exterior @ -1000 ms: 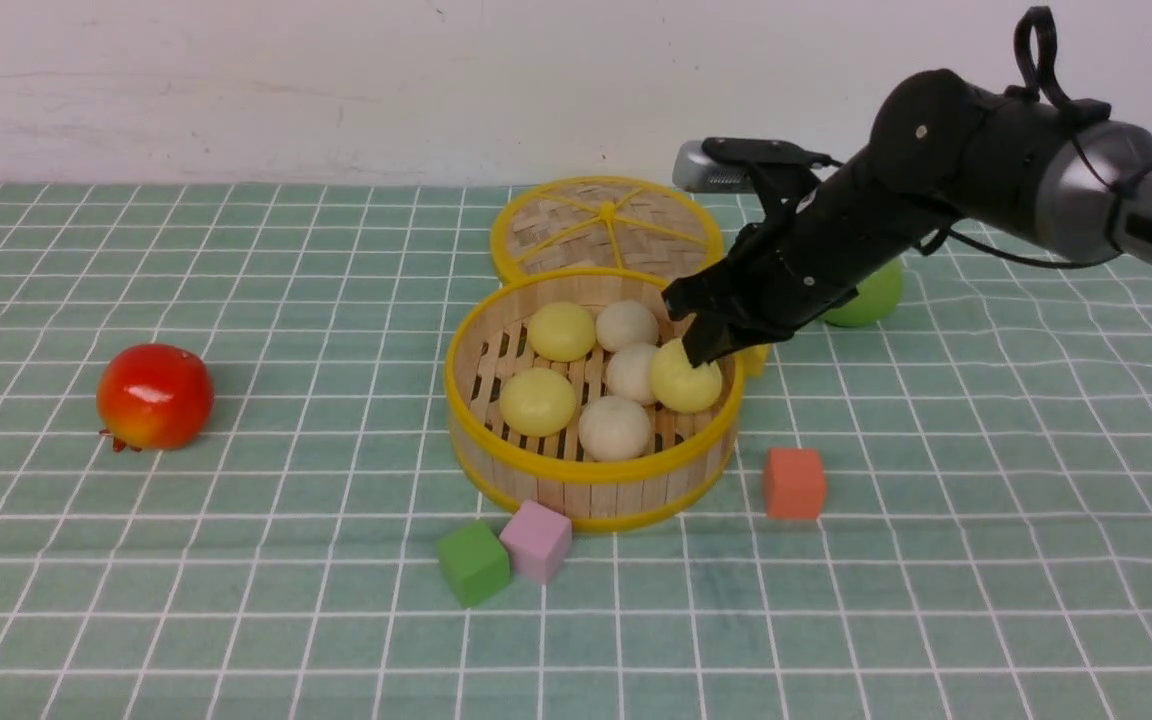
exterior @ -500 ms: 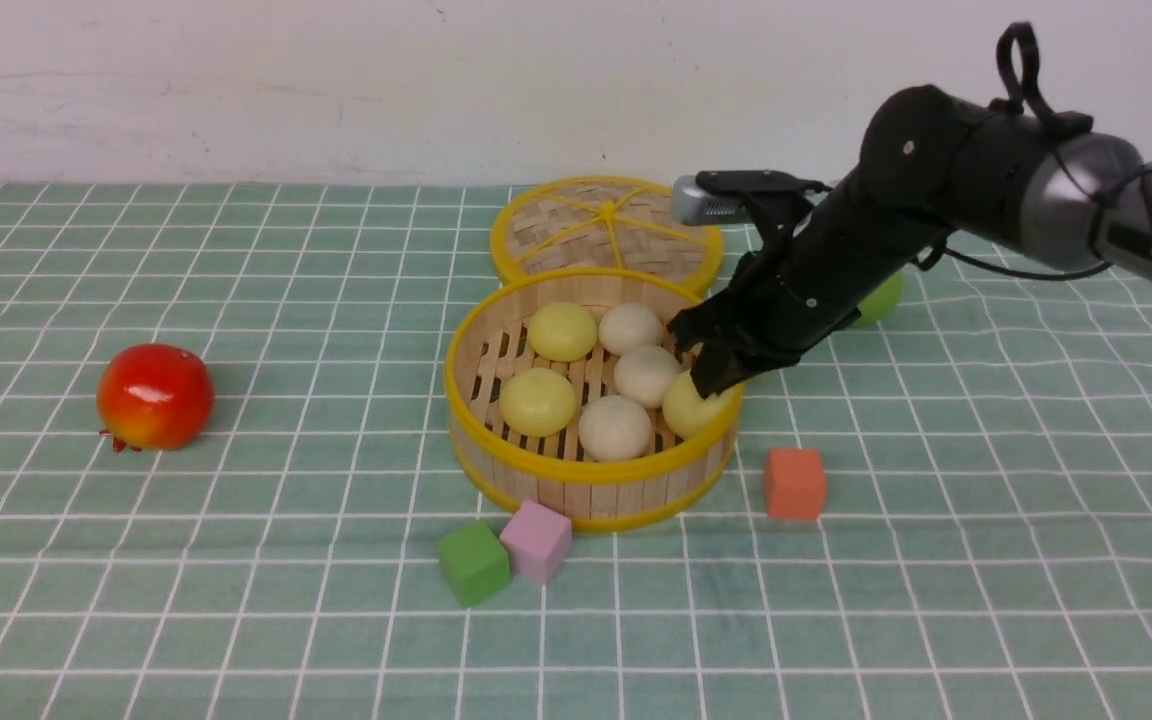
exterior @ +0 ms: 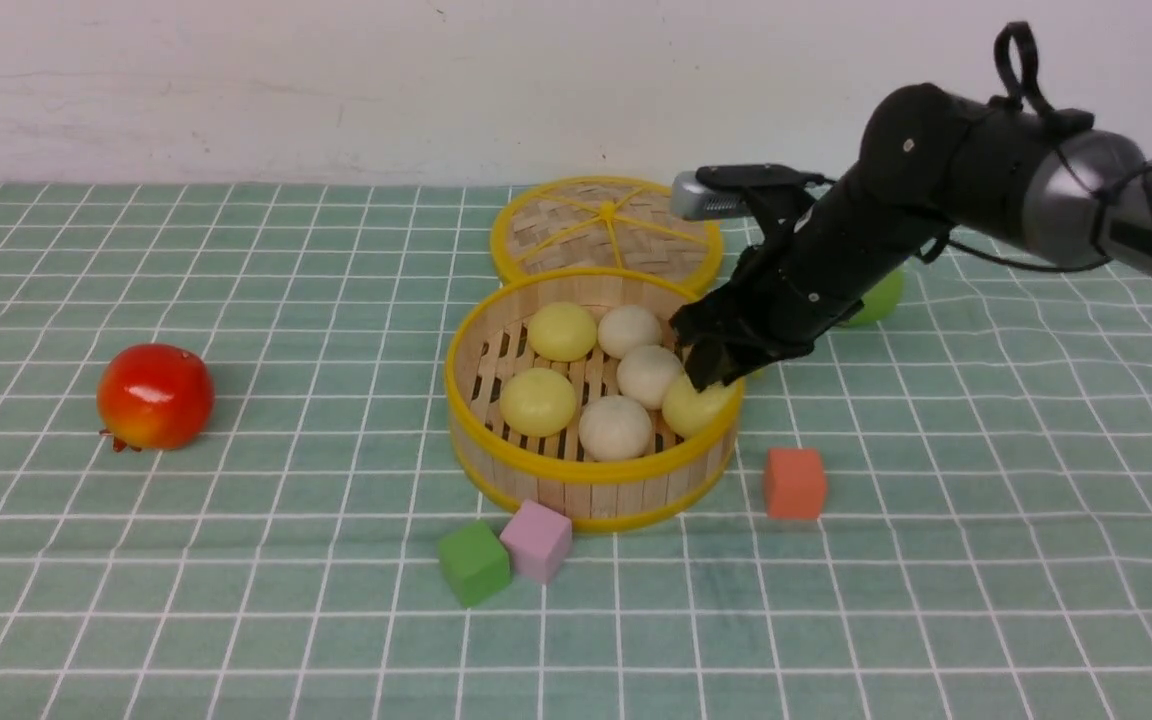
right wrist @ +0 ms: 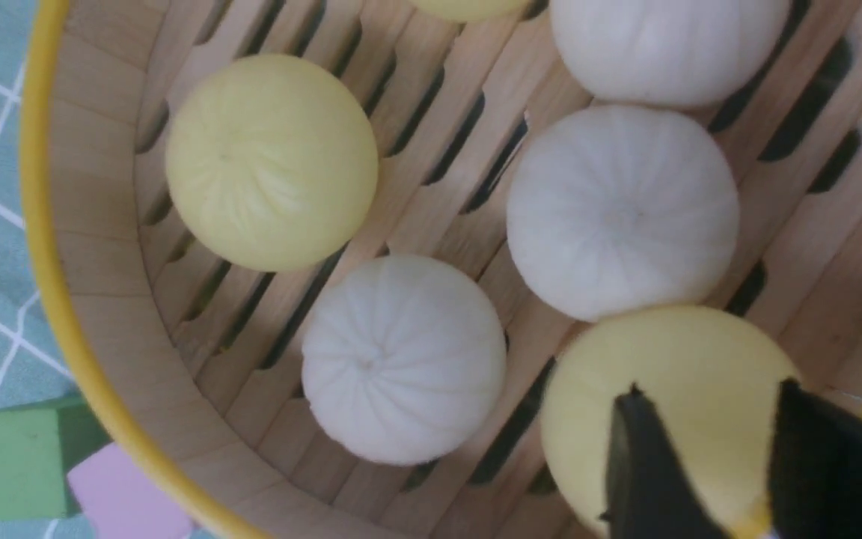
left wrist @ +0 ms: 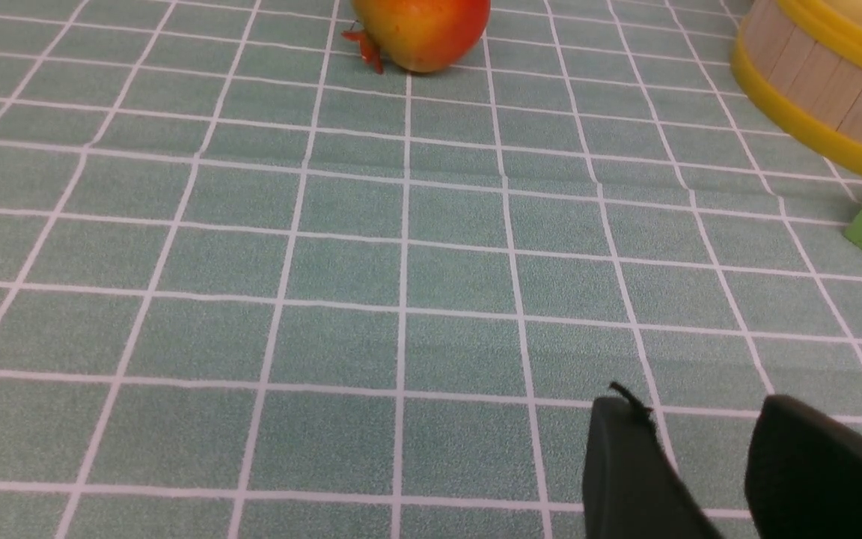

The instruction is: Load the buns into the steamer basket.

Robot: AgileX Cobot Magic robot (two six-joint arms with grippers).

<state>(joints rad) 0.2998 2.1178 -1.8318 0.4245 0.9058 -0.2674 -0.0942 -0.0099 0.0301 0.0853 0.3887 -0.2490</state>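
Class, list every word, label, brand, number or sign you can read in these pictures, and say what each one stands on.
No text can be read with certainty.
Grey forearm of the right arm: a faint mark, too small and blurred to read.
Round bamboo-slat steamer basket with yellow rims, its buns, the coloured cubes, the green apple, the red pomegranate and the green checked tablecloth: no print shows.

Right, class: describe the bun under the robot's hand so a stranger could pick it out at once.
Find the round yellow-rimmed bamboo steamer basket mid-table. Six small domed buns sit inside. Yours is the pale yellow bun against the right wall, the only one under the black right hand.
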